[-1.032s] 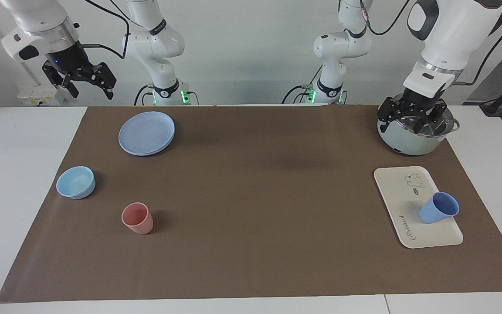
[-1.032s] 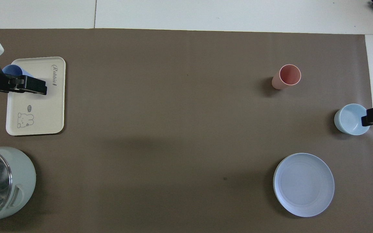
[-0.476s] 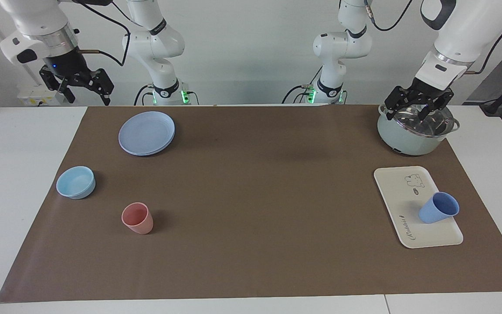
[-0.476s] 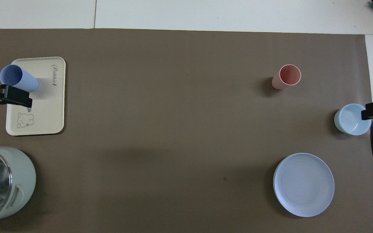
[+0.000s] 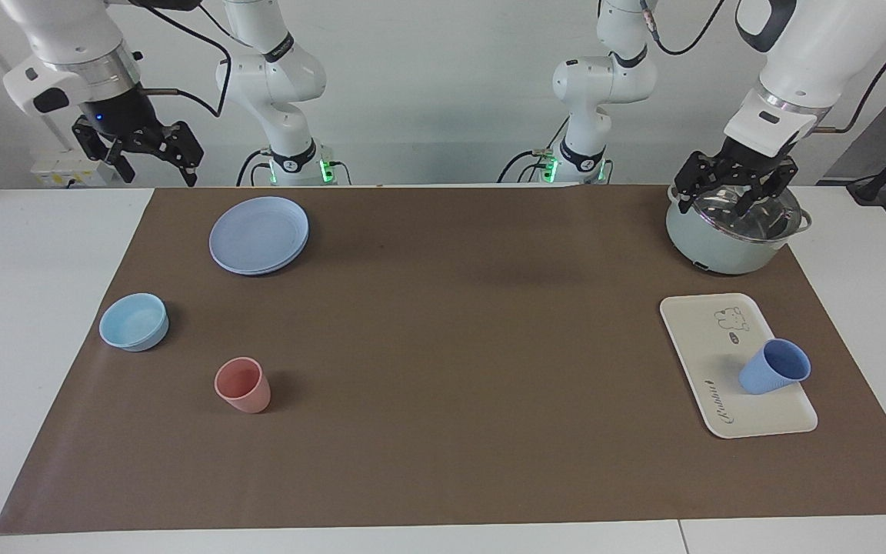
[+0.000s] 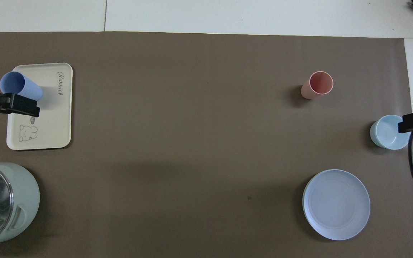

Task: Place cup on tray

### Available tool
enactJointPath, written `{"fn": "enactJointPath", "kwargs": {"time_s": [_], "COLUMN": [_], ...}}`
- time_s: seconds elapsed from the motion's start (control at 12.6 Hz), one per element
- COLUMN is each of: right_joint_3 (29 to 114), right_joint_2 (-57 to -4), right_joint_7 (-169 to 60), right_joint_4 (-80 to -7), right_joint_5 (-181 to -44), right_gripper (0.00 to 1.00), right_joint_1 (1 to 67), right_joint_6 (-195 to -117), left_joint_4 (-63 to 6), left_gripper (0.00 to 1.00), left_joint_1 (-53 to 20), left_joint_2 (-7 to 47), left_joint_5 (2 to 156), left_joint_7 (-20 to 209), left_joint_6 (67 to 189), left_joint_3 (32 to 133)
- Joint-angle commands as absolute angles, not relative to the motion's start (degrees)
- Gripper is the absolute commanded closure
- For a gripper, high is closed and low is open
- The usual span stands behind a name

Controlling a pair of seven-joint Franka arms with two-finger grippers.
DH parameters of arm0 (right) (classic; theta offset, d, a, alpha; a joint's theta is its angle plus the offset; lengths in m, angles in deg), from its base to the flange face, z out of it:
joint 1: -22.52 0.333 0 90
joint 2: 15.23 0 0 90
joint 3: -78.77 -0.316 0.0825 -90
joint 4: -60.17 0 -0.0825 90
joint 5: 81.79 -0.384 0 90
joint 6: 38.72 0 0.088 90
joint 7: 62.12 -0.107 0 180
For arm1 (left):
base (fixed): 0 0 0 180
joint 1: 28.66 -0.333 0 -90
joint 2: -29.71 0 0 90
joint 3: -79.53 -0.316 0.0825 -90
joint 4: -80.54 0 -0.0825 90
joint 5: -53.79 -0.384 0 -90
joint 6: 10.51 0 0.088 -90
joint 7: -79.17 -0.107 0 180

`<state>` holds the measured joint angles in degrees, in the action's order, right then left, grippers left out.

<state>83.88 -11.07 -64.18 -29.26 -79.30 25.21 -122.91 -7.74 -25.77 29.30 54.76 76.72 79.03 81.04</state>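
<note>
Now I see one cup upright on one tray, lower right, well below my wide-open, empty left gripper.

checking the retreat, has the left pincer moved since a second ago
Yes. The left pincer, open and empty, has shifted only slightly: earlier it hung high over the tray, and it still does. The cup stands on the tray.

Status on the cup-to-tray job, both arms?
Left gripper open, up over the tray. Right gripper open, waiting at its own end. Blue cup upright on the tray, released. Nothing in the way.
</note>
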Motion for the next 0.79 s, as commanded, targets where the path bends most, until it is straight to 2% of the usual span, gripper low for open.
{"fn": "enactJointPath", "kwargs": {"time_s": [0.0, 0.48, 0.71], "right_joint_3": [83.69, 83.69, 83.69], "right_joint_2": [-9.43, -9.43, -9.43], "right_joint_7": [-65.02, -64.85, -64.94], "right_joint_4": [-31.23, -31.23, -31.23], "right_joint_5": [-80.56, -80.56, -81.00], "right_gripper": [0.00, 0.00, 0.00], "right_joint_1": [25.16, 25.16, 25.16], "right_joint_6": [-123.36, -122.92, -122.56], "left_joint_4": [-9.10, -7.44, -8.83], "left_gripper": [0.00, 0.00, 0.00], "left_joint_1": [-25.76, -24.88, -24.88], "left_joint_2": [29.53, 30.23, 31.63], "left_joint_5": [53.61, 52.74, 52.91], "left_joint_7": [79.26, 79.17, 79.08], "left_joint_6": [79.94, 76.18, 74.49], "left_joint_3": [81.47, 81.82, 83.05]}}
